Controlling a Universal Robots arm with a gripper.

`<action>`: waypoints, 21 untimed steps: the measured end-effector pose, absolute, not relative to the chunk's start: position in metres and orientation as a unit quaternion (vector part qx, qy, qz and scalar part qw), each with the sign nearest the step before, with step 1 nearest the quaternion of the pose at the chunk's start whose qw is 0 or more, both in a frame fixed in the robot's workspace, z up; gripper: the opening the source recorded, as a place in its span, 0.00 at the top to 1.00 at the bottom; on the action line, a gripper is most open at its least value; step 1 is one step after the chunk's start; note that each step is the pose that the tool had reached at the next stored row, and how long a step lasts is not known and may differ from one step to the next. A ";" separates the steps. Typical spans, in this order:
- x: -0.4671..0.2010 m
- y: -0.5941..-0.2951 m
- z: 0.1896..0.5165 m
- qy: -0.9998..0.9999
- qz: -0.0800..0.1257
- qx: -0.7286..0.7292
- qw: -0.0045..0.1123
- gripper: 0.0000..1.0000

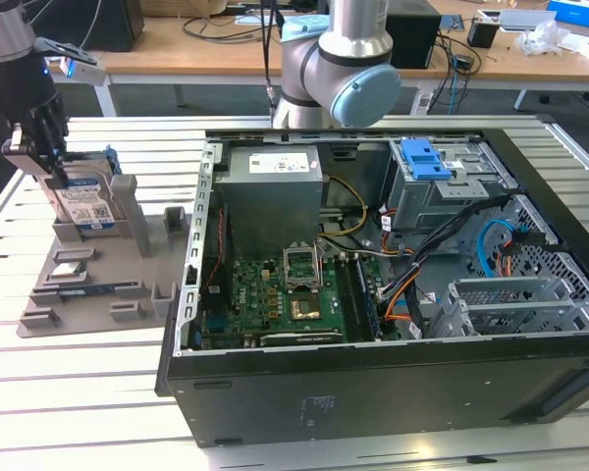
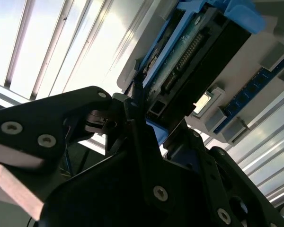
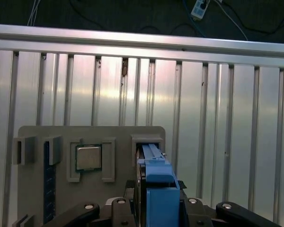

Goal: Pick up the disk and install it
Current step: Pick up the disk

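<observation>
Pincer (image 1: 47, 169) clamped on disk (image 1: 88, 206), upright in grey holder (image 1: 90, 294) nr open PC case (image 1: 373, 392).

In the exterior view, at ten o'clock from the computer case (image 1: 373, 392), the tool (image 1: 41, 157) covers an upper corner of the disk (image 1: 79, 191), whose lower edge is hidden in the grey holder (image 1: 128, 211). Whether the tool clamps it cannot be told. The print on the label (image 1: 90, 211) is too small to make out. The first wrist view's edge cuts the disk off; in the second wrist view the tool's dark body hides much of it.
</observation>
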State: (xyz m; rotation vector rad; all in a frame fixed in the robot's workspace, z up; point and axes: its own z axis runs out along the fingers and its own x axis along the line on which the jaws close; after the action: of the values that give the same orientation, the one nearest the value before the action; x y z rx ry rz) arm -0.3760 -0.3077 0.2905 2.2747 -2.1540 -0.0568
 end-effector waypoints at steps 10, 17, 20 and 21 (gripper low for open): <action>-0.376 -0.308 0.290 -0.687 -0.018 0.726 0.004 0.64; -0.376 -0.308 0.289 -0.687 -0.018 0.726 0.004 0.64; -0.376 -0.308 0.289 -0.687 -0.018 0.726 0.004 0.64; -0.376 -0.308 0.289 -0.687 -0.018 0.726 0.004 0.64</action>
State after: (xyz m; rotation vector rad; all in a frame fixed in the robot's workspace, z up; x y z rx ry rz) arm -0.3761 -0.3077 0.2892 2.2746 -2.1540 -0.0569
